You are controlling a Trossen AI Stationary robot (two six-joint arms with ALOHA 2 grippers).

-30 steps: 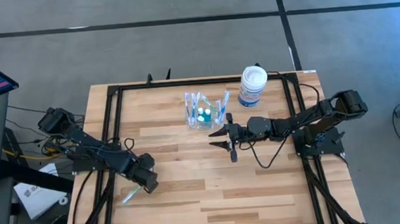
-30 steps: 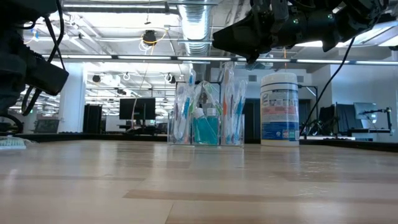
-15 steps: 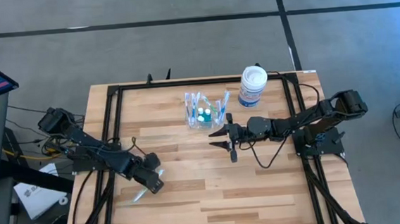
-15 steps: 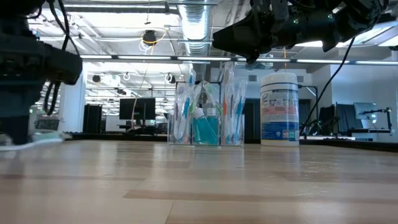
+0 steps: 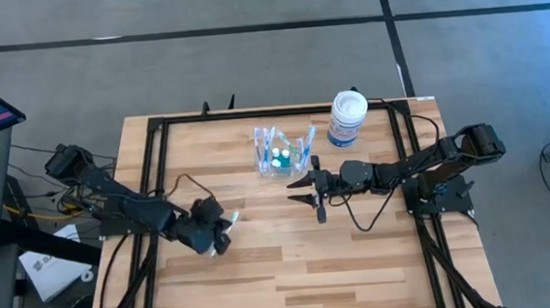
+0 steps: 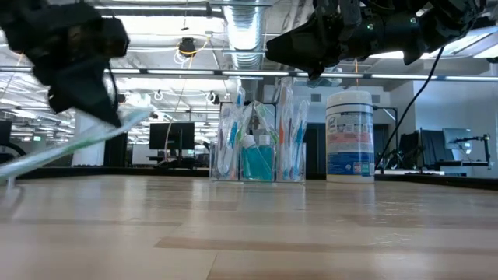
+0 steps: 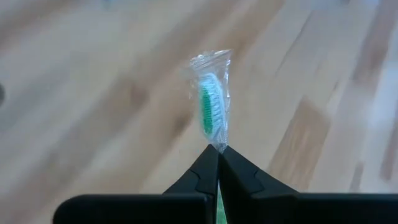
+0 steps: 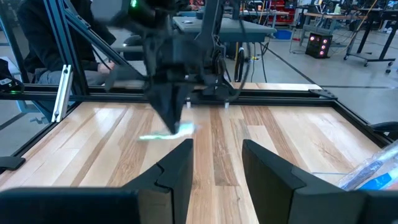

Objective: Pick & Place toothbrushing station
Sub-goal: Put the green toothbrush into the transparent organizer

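Left gripper pinches a wrapped toothbrush, lifted near the bench's left edge. Toothbrushing station stands near the far edge, mid-bench. Right gripper waits just beside it, fingers apart. Advice: carry high, tilt upright, lower into a free compartment.

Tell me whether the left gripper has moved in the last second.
Yes. The left gripper, shut on a wrapped toothbrush, moved up off the table and toward the toothbrushing station.
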